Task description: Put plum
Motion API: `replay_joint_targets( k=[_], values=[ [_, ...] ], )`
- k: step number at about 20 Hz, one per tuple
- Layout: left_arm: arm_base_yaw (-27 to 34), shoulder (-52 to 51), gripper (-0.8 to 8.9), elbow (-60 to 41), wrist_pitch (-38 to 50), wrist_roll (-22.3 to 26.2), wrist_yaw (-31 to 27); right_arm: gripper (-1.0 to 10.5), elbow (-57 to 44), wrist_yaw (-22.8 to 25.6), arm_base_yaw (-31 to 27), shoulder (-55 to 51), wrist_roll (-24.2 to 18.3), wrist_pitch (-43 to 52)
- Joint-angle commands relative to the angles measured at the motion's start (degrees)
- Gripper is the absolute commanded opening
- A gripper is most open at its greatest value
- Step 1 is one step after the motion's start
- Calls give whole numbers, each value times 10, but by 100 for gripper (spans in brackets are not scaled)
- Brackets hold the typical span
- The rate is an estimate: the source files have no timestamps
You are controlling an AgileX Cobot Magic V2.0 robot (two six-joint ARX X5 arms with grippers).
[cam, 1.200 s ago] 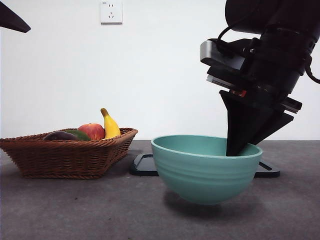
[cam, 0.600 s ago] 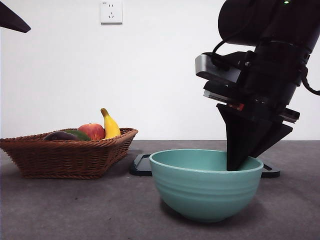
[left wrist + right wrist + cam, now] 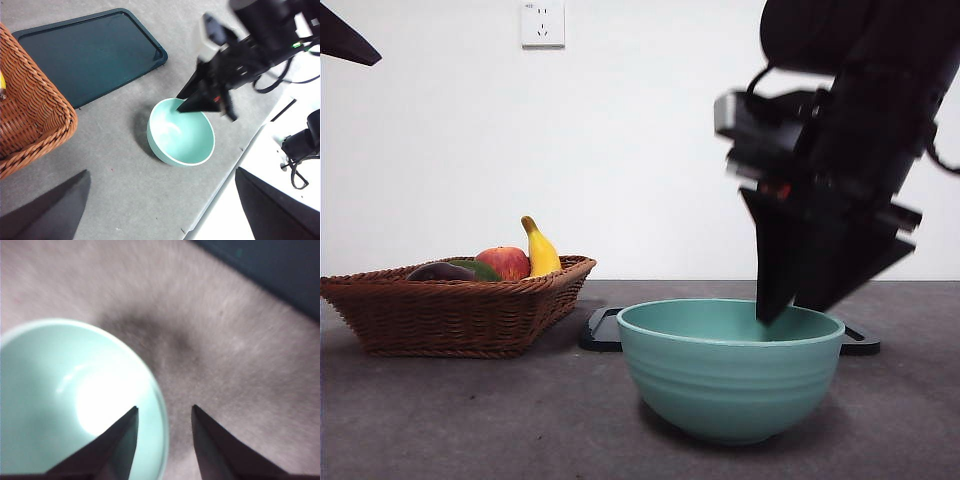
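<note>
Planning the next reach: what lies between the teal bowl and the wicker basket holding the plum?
Only bare grey tabletop separates the bowl from the basket; the left wrist view shows it best. The dark tray lies behind that gap.

One bowl [image 3: 731, 368], basket [image 3: 450, 312], tray [image 3: 90, 52]; four fruits.

The right claw [image 3: 164, 412] hung with its two black jaws parted and nothing between them but a stretch of the bowl's rim. One jaw stood over the pale inside of the teal bowl [image 3: 60, 400], the other over the grey tabletop [image 3: 240, 340] just outside it; whether either jaw touched the rim could not be told. A soft dark shadow lay on the tabletop beside the bowl. A dark tray [image 3: 280, 270] filled one corner, well apart from the bowl. The whole picture was blurred.
</note>
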Motion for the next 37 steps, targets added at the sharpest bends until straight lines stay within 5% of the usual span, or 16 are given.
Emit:
replay_joint_targets(
  k=[1, 8, 21, 32, 34, 37],
  values=[
    [-2, 3, 464, 12, 2, 7, 2, 172, 21, 19, 0, -32, 5, -17],
    [-2, 3, 464, 12, 2, 7, 2, 172, 84, 16, -6, -171, -17, -109],
    [-2, 3, 464, 12, -6, 3, 2, 172, 88, -142, -5, -314, -55, -256],
    [-2, 3, 463, 12, -10, 3, 2, 172, 88, -139, -5, -312, -68, -256],
    [-2, 3, 386, 12, -11, 3, 2, 167, 88, -139, -5, -312, -68, -256],
    [-2, 3, 57, 12, -10, 3, 2, 15, 88, -139, -5, -312, -68, -257]
  ],
)
